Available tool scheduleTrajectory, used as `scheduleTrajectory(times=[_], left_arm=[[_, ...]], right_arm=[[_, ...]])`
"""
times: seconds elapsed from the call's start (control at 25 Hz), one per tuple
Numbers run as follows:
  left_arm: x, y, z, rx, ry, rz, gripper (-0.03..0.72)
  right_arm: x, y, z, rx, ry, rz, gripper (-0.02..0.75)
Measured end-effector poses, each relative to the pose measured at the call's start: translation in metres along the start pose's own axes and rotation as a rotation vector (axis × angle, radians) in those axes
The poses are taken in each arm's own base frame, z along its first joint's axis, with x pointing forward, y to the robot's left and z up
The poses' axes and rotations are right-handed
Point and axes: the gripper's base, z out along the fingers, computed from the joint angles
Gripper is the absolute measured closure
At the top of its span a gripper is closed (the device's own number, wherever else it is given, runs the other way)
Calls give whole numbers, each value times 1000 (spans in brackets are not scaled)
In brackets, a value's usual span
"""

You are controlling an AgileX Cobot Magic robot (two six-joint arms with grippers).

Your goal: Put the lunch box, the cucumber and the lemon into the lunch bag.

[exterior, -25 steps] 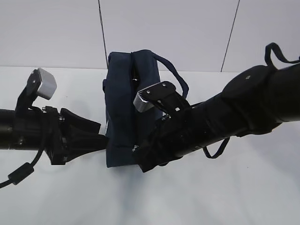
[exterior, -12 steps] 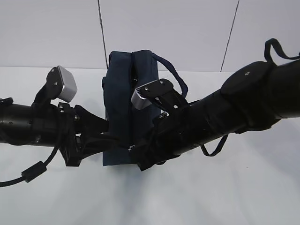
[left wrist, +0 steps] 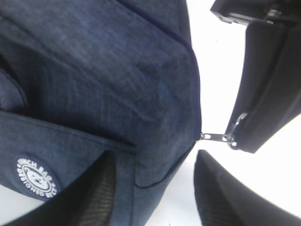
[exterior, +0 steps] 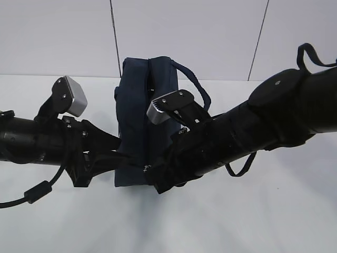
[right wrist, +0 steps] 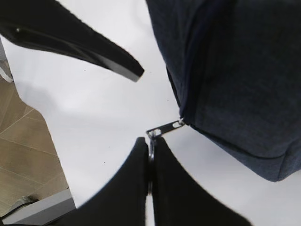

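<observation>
1. The one lunch bag (exterior: 141, 121) carries a single round white patch (left wrist: 36, 177) low on its side; the ring of letters seems to begin "LUNCH BAG", the rest too blurred for me to read.
2. The bag is soft navy woven fabric, a tall boxy shape standing upright on the white worktop (exterior: 263, 221), with one looped strap (exterior: 192, 79) arching off its top right.
3. My right claw (right wrist: 151, 155), right of the bag's lower corner, is pinched tight on the metal ring pull (right wrist: 164, 128) of the zipper, whose flat link runs to the bag's seam.
4. My left claw (left wrist: 155, 186), at the bag's lower left, stands half spread, one finger (left wrist: 96, 188) over the bag's fabric, the other clear of it; I cannot tell whether it grips.
5. Lunch box, cucumber and lemon: none visible.
</observation>
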Motion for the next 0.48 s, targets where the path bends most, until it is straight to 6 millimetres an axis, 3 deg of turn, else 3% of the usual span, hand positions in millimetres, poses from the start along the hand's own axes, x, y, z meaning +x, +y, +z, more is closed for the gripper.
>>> scheduleTrajectory(times=[0.48], left_arm=[[16,1,13,51,24,-49,359]], right_arm=[[1,1,0,-15,7,-5,733]])
